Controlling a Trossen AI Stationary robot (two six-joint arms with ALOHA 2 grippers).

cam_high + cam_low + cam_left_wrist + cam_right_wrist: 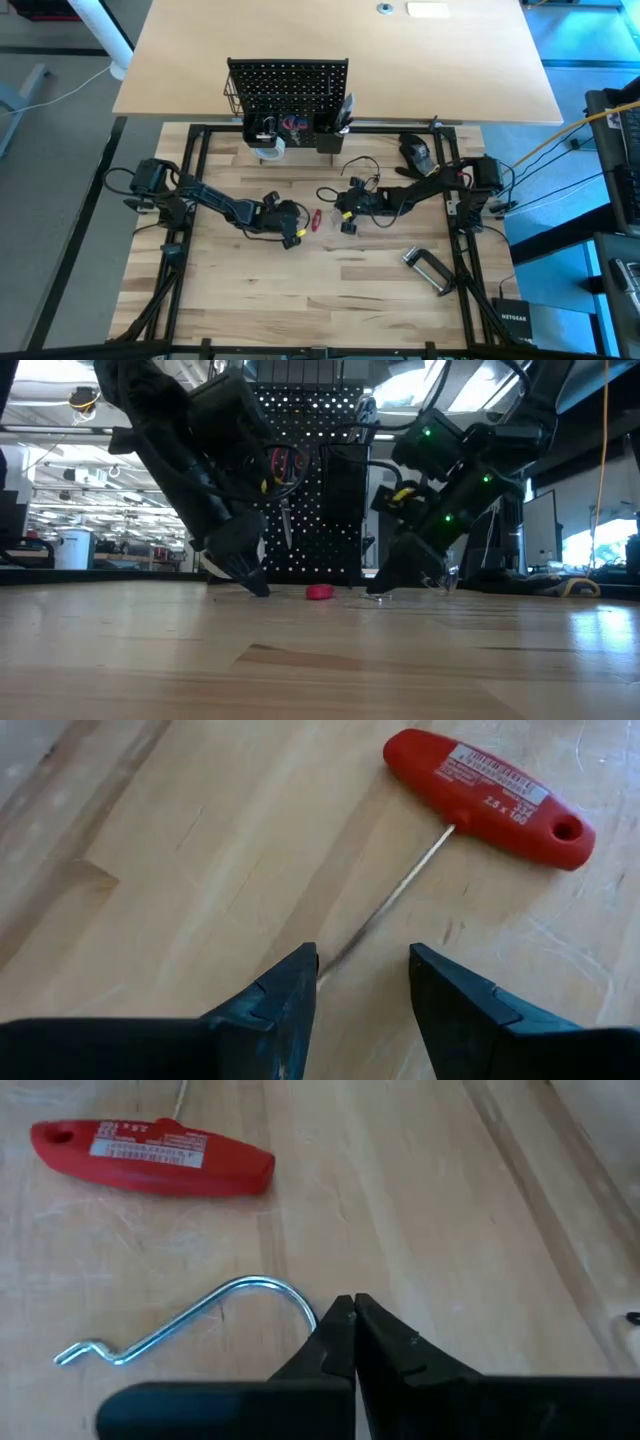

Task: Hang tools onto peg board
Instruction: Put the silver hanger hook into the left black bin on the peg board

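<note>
A red T-handled hex key (490, 795) lies flat on the wooden table, its thin shaft (390, 895) running toward my left gripper (363, 975). That gripper is open and low over the table, with the shaft's free end between its fingers. Beside the key lies a silver wire hook (190, 1320). My right gripper (353, 1330) is shut, its tips right at the hook's curved end. In the high view both grippers (297, 232) (347, 218) flank the red key (315, 220) at mid-table. The peg board (288, 90) stands upright at the far edge. My left gripper's fingers stand on either side of the shaft's free end (325, 965), which lies on the table close by one finger; whether it touches I cannot tell. My right gripper's shut tips come slanting down beside the hook's bend (305, 1308); whether they touch it I cannot tell.
A black C-clamp (428, 270) lies toward the near right. A black and grey glove lies at the far right. A white tape roll (270, 152) rests at the peg board's foot, and red-handled scissors (285, 470) hang on the board. Black frame rails border the table.
</note>
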